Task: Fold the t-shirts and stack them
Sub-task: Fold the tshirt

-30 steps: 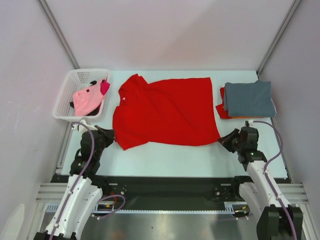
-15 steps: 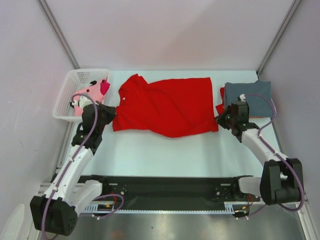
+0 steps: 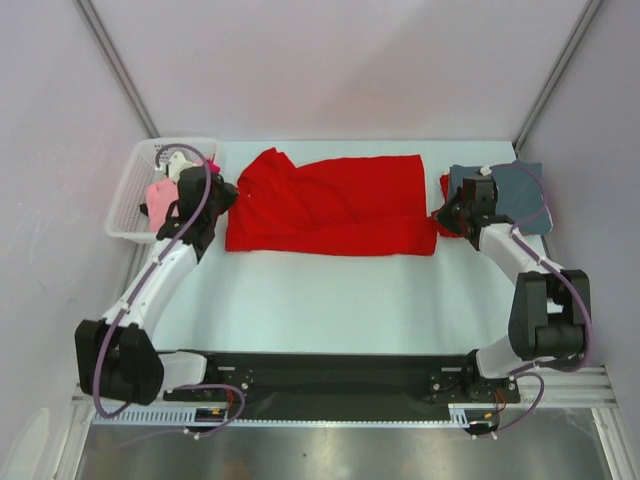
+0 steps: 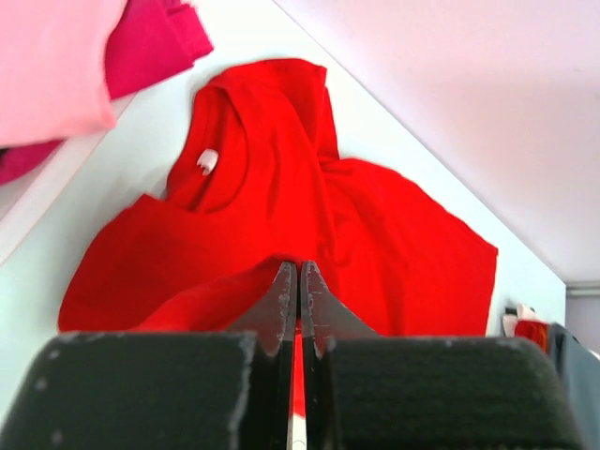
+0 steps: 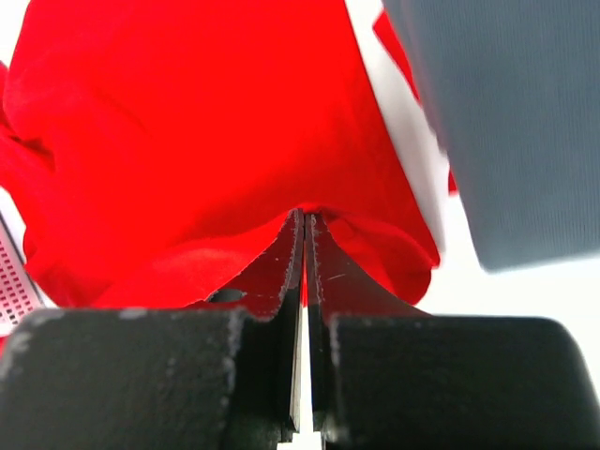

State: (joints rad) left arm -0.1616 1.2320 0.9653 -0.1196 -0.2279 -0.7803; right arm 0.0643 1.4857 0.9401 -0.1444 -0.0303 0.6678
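Left tool and right tool both pinched shut on red shirt hem, at its 9 and 3 ends. Long axis 9–3, far edge at 12.

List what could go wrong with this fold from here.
1. The left pincer and right pincer each pinch only a thin lip of the red t-shirt; the cloth could slip out mid-fold.
2. The right pincer sits close beside the grey-blue shirt; it may snag or shift that stack.
3. The left pincer works close to the white basket and could nudge it.
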